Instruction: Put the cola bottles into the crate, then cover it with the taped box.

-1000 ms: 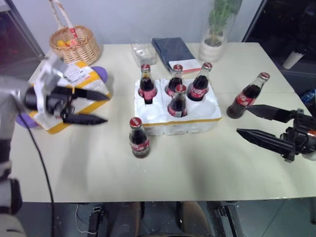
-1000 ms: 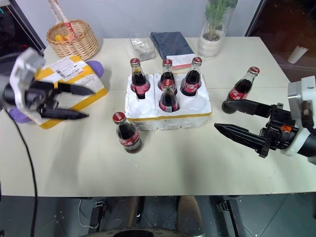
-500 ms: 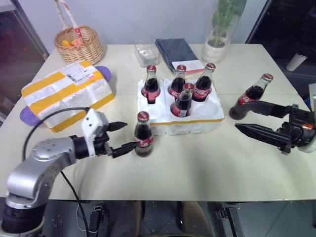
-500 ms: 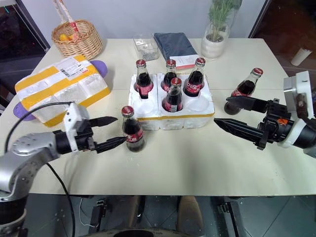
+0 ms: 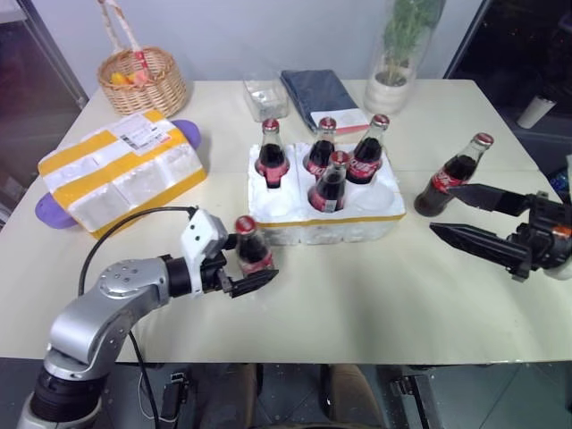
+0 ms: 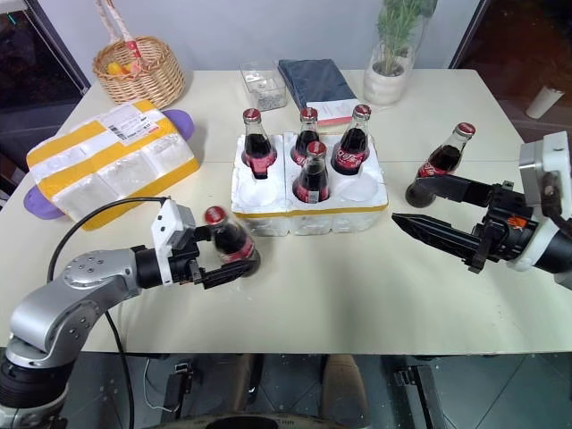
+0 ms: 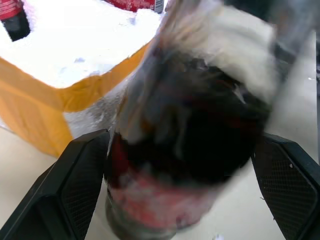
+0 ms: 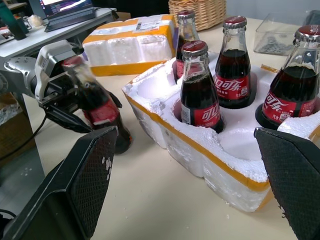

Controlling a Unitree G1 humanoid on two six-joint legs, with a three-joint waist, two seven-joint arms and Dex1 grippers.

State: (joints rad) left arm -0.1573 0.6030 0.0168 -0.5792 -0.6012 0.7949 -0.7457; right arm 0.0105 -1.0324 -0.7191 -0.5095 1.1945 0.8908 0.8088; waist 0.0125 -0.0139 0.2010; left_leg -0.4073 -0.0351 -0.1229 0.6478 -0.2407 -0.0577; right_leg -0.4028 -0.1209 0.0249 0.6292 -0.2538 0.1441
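Several cola bottles (image 5: 331, 183) stand in wells of the crate (image 5: 375, 219). One loose cola bottle (image 6: 230, 243) in front of the crate leans left. My left gripper (image 5: 247, 264) is open, with a finger on each side of that bottle; the left wrist view shows the bottle (image 7: 185, 150) blurred between the fingers (image 7: 75, 190). Another cola bottle (image 5: 450, 175) stands on the table right of the crate. My right gripper (image 6: 407, 202) hangs open just in front of it, holding nothing. The taped box (image 5: 121, 170) lies at the far left.
A wicker basket (image 5: 143, 80) sits at the back left. A clear plastic tub (image 5: 264, 96), a folded dark cloth (image 5: 315, 89) and a potted plant (image 5: 391, 85) line the far edge. A purple object (image 5: 46, 211) pokes from under the taped box.
My left arm has swung down from above the taped box to the loose bottle, and its open fingers now straddle it. That bottle has tipped to the left. The right arm has kept still.
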